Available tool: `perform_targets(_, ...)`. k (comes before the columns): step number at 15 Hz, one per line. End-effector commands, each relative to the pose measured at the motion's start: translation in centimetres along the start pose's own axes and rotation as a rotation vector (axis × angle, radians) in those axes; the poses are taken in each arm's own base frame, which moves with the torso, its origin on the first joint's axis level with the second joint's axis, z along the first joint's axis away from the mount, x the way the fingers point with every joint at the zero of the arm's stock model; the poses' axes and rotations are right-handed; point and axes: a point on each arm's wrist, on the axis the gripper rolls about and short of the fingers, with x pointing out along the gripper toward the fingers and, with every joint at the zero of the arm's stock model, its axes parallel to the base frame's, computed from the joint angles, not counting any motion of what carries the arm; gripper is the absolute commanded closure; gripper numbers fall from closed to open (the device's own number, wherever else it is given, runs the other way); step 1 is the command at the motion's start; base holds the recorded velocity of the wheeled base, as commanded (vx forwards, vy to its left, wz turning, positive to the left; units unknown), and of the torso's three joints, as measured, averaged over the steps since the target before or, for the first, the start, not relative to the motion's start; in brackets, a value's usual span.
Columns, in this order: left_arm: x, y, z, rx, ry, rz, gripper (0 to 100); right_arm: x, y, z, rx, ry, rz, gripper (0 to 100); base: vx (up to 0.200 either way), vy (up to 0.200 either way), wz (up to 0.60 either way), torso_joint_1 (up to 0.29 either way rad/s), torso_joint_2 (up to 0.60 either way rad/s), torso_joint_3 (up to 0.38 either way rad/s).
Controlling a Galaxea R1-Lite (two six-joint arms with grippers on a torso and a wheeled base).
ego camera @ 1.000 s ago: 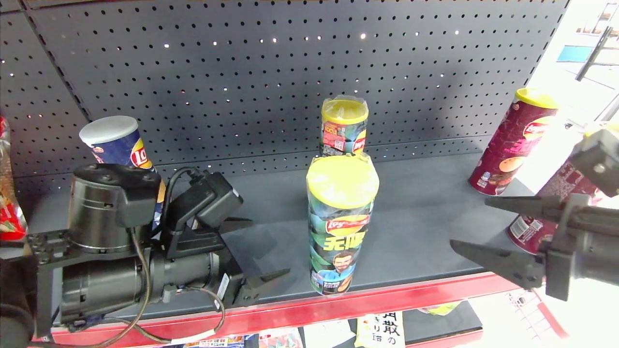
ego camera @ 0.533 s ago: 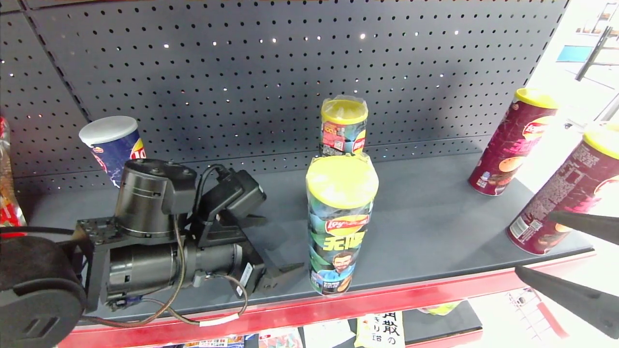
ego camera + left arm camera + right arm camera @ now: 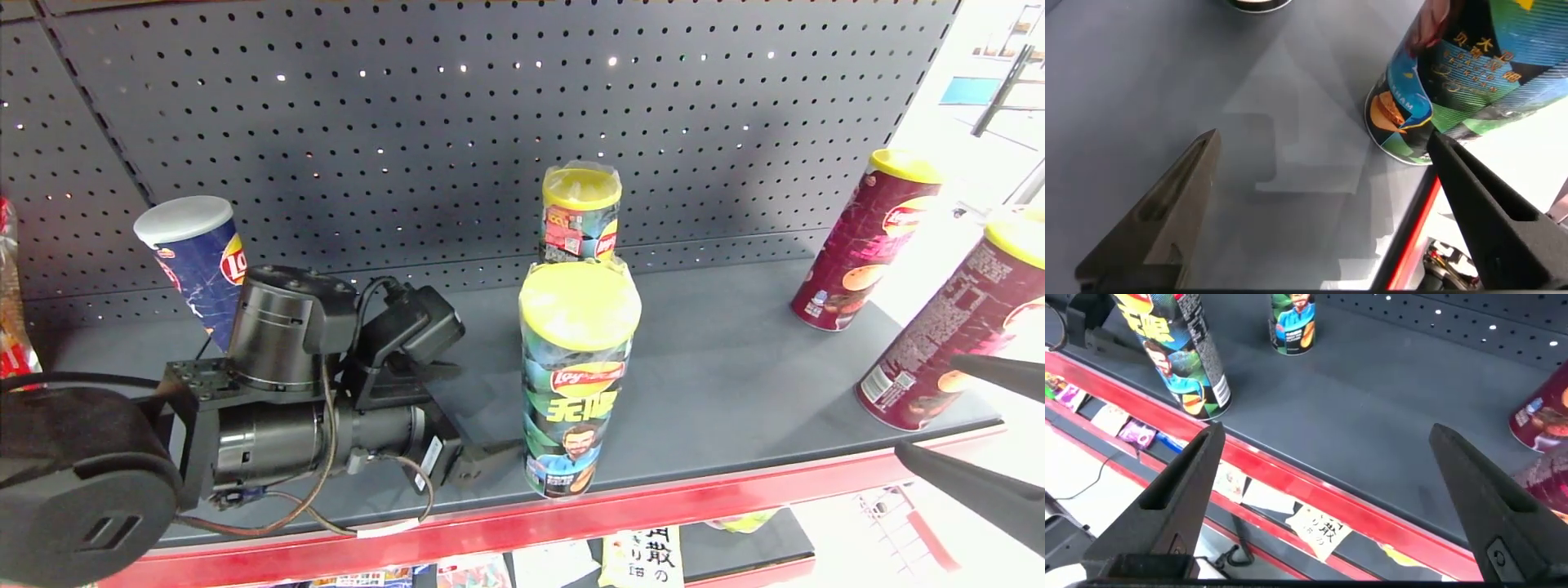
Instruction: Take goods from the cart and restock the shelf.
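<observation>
Left gripper (image 3: 1324,143) spread wide and empty, low over the shelf (image 3: 718,384) with one fingertip just beside the base of the green can (image 3: 575,384) standing upright near the front lip: liable, if swung sideways, to tip it off the edge.

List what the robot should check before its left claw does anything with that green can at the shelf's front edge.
1. Left gripper open and empty: ok.
2. Green can upright: ok.
3. Can inside the left gripper's gap: not ok, it stands beyond one fingertip.
4. Fingertip touching the can: cannot tell.
5. Can well back from the shelf edge: not ok, it stands near the red lip.
6. Right gripper open, empty: ok.
</observation>
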Motion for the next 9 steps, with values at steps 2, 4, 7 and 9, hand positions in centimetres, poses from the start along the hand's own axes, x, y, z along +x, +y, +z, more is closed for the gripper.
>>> perform_targets(2,0.63,-0.09,0.13,0.003,0.002,-0.008,0,-0.15,-0.02,0.01,-0.002,-0.006,-0.004,0,0.000,0.000,0.00,0.000,0.00,0.000)
perform_targets(4,1.00,0.03,0.35,0.006,-0.008,-0.006,0,-0.14,-0.07,-0.04,0.000,-0.003,-0.009,0,0.000,0.000,0.00,0.000,0.00,0.000)
perform_targets(7,1.17,0.06,0.57,0.008,-0.017,-0.007,0,-0.15,-0.08,0.00,0.000,-0.005,-0.010,0,0.000,0.000,0.00,0.000,0.00,0.000)
perform_targets(9,1.22,0.07,0.54,0.008,-0.016,-0.008,0,-0.15,-0.08,0.00,0.000,-0.005,-0.010,0,0.000,0.000,0.00,0.000,0.00,0.000)
